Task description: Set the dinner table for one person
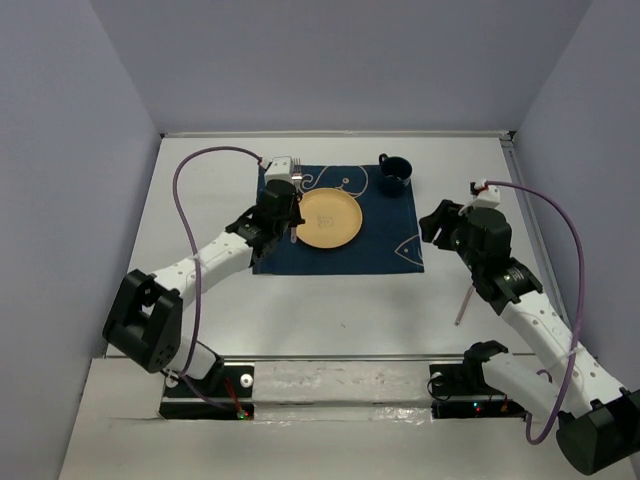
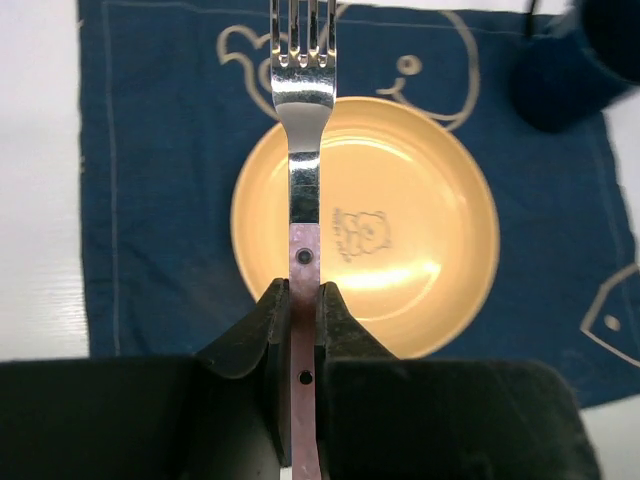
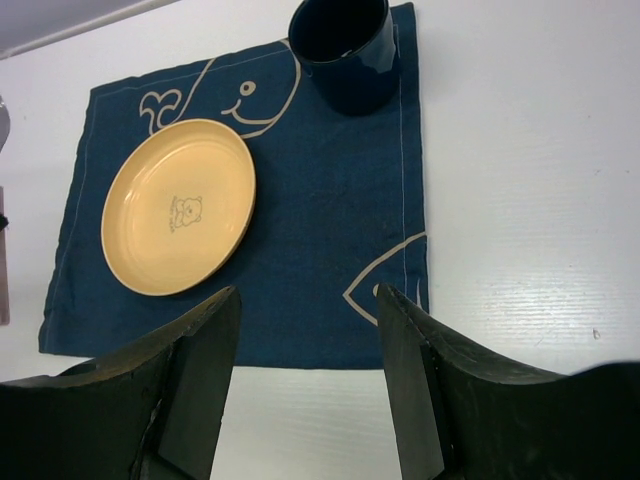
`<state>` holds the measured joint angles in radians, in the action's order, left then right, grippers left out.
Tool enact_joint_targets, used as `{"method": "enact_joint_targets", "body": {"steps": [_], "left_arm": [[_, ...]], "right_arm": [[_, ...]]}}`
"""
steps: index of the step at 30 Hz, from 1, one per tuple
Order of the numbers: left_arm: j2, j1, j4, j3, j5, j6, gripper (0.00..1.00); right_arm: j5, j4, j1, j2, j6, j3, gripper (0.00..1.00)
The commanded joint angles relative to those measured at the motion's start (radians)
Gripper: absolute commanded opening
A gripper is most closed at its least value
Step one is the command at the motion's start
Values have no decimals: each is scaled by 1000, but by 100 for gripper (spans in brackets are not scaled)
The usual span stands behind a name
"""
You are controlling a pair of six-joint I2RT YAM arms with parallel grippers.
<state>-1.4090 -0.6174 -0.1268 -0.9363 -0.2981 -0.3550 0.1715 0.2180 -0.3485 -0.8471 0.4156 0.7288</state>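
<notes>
While plate point(image 1: 328, 220) and mug point(image 1: 393, 176) sit on the placemat point(image 1: 390, 245) on the dinner table point(image 1: 330, 315), my left gripper point(image 2: 303, 305) pinches the fork point(image 2: 303, 90) above it — not yet laid; my right gripper point(image 3: 305, 300) gapes empty

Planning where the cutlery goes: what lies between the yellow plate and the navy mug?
Nothing but navy placemat with part of the whale drawing, clearest in the right wrist view.

White dinner table point(image 1: 330, 320) (matte, flat)
</notes>
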Motion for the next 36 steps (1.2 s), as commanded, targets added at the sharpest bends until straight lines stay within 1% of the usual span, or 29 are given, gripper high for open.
{"method": "enact_joint_targets", "body": {"steps": [1,6,9,15,32,34,35,36], "left_arm": [[-97,103,36,-81,27,-12,0],[-188,134,46,-96,-13,-2,0],[-215,140,46,-91,-30,7,0],[-289,150,24,-93,-24,16,0],[-373,166,3,-110,-24,28,0],[-383,166,3,-110,-22,33,3],[-386,166,3,-108,-21,30,6],[-386,166,3,-108,-19,28,11]], "right_arm": [[-18,-45,-6,25,-5,-20,62],[-27,-46,-6,42,-6,-29,62],[-29,-45,-6,45,-6,-31,62],[-41,-46,-6,37,-5,-31,62],[-50,-48,-6,29,-6,-32,61],[-50,-46,-6,29,-6,-32,61],[-52,-48,-6,29,-6,-32,61],[-50,-48,-6,28,-6,-32,61]]}}
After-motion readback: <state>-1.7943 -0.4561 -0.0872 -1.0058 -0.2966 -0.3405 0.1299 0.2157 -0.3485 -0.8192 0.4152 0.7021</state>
